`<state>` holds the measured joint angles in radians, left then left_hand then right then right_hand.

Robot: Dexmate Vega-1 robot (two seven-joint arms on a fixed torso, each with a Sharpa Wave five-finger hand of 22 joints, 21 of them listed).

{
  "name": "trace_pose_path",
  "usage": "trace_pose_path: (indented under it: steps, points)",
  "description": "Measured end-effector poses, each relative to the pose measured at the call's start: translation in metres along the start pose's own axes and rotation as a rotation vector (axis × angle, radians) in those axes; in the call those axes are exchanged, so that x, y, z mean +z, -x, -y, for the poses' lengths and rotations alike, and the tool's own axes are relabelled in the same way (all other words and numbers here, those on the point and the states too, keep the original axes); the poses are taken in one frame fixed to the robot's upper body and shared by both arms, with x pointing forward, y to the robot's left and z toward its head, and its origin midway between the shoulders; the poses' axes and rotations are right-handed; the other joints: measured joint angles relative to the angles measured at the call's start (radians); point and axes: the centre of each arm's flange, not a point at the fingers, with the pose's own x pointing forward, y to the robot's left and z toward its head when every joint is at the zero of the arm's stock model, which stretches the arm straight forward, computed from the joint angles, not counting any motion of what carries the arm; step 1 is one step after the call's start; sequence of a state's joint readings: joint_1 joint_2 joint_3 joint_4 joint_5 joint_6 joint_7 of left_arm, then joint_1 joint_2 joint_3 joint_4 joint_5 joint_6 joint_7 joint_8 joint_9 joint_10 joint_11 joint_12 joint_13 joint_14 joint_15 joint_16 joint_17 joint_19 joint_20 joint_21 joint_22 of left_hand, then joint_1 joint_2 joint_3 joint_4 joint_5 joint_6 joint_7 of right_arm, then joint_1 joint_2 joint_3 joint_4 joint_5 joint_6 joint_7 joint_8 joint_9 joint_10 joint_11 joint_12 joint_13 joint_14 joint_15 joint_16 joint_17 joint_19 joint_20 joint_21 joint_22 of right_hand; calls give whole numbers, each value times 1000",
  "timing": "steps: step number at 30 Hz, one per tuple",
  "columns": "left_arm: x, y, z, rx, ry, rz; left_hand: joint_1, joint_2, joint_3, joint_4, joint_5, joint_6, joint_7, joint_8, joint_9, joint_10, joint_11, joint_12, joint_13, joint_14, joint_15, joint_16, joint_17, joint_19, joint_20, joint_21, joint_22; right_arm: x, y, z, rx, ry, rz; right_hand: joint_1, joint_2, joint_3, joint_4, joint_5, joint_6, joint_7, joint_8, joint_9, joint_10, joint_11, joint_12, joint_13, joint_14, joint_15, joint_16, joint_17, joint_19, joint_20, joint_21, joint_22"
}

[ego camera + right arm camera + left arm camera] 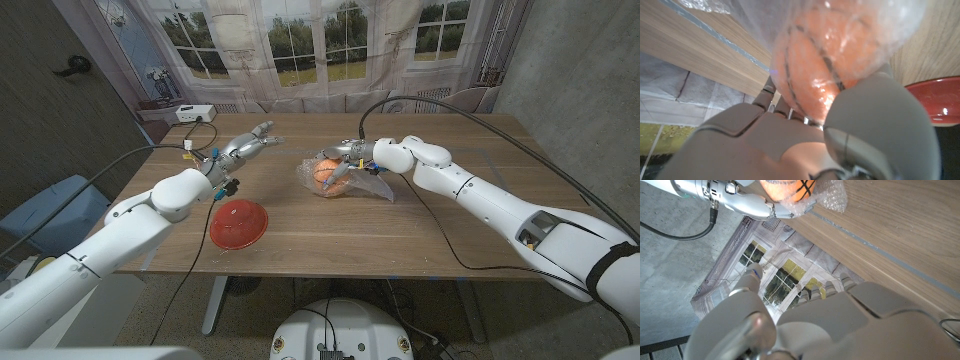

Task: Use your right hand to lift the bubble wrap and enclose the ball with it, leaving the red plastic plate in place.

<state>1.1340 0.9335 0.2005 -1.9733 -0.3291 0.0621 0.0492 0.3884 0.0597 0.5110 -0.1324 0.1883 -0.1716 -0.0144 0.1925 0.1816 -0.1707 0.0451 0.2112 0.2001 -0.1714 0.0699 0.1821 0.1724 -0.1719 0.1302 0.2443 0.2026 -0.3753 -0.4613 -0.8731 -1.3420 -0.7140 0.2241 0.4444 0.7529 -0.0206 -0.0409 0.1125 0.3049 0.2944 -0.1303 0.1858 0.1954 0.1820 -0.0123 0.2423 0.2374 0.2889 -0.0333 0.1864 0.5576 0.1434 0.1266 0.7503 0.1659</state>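
Observation:
A small orange basketball (323,172) lies mid-table inside clear bubble wrap (365,187). My right hand (345,158) reaches over it from the right, and its fingers grip the wrap against the ball. Up close in the right wrist view, the wrap (900,25) is stretched over the ball (830,60) and my right hand (790,140) cups it from both sides. The red plastic plate (237,222) sits near the front edge, to the ball's left. My left hand (250,142) hovers open over the table's back left, fingers stretched out. The left wrist view catches the ball (790,190) and wrap (832,197).
A white box (190,113) with cables stands at the table's (450,230) back left corner. A black cable (440,230) trails across the right half of the table. A printed window backdrop hangs behind.

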Motion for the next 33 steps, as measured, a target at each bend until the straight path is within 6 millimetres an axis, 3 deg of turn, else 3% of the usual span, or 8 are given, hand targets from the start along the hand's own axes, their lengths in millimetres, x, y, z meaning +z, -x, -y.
trace_pose_path:
  steps: [1, 3, 6, 10, 15, 19, 29, 33]
  points:
    - [0, 1, 0, 1, 2, 1, 0, 0, 0, 0, 0, 0, 0, 0, 0, 0, 0, 0, 0, 0, 0, 0, 0, 0, 0, 0, 0, 1, -2, 0, 17, 4, -5, -61, 1, 0, 33, 6, -32, -2, -1, 0, -22, 2, -15, -1, -47, 15, 0, -11, -38, 11, -35, 0]
    - [-1, 2, 0, 3, 3, 0, 0, 0, 0, 0, 0, 0, 0, 0, 0, 0, 0, 0, 0, 0, 0, 0, 0, 0, 0, 0, 0, 2, -5, 1, 34, 6, -8, -158, 4, -26, 58, 15, -78, -4, -1, 0, -60, 5, -34, -1, -124, 45, 0, -28, -109, 27, -95, 0]
    - [-1, 3, 0, 3, 4, -1, -5, 5, 0, 0, 0, 0, 0, -1, 0, 0, 0, 0, 0, 0, 0, 0, 0, 0, 0, 0, 0, 1, -8, 0, 66, 1, -20, -264, 11, -77, 60, 17, -113, -6, -1, 0, -92, 16, -41, -5, -201, 76, 0, -44, -196, 54, -164, 4]
    - [-1, 4, -1, 3, 3, 0, -5, 5, 0, 0, 0, 0, 0, -5, 0, 0, 0, 0, 0, 0, 0, 0, 0, 0, 0, 0, 0, -3, -11, 5, 76, -6, -28, -327, -19, -123, 55, 24, -144, -11, -1, 0, -115, 21, -43, -6, -243, 91, 0, -56, -257, 74, -213, 4]
    - [1, 6, -1, 1, -3, -2, -1, 9, 0, 0, 0, 0, 0, -5, 0, 0, 0, 0, 0, 0, 0, 0, 0, 0, 0, 0, 0, -11, -12, 10, 91, -87, -20, -357, -56, -159, 43, 32, -166, -4, -5, -4, -134, 30, -47, -5, -274, 102, 0, -66, -284, 80, -244, 4]
    - [1, 7, -1, -3, -7, -3, -6, 15, 0, 0, 0, 0, 0, -5, 0, 0, 0, 0, 0, 0, 0, 0, 0, 0, 0, 0, 0, -18, -12, 14, 93, -169, 0, -367, -71, -173, 40, 39, -170, 0, -5, -5, -144, 40, -47, -5, -288, 106, 0, -71, -285, 81, -255, 4]
    - [1, 7, -1, -13, -8, -6, 2, 23, 0, 0, 0, 0, 0, -5, 0, -2, 9, 0, 0, 0, 0, 0, 0, 0, 0, 0, 0, -42, -7, 24, 59, -404, 46, -396, -80, -209, 43, 58, -211, 26, -5, -5, -169, 81, -49, -10, -327, 145, 0, -85, -312, 83, -299, 4]
    - [-1, 6, -2, -14, -9, -9, 2, 23, 0, 0, 0, 0, 0, -5, 0, 0, 10, 0, 0, 0, 0, 0, 0, 0, 0, 0, 0, -46, -4, 33, 19, -497, 89, -404, -75, -221, 36, 69, -240, 34, -9, -5, -202, 84, -50, -10, -356, 149, 0, -91, -312, 83, -323, 4]
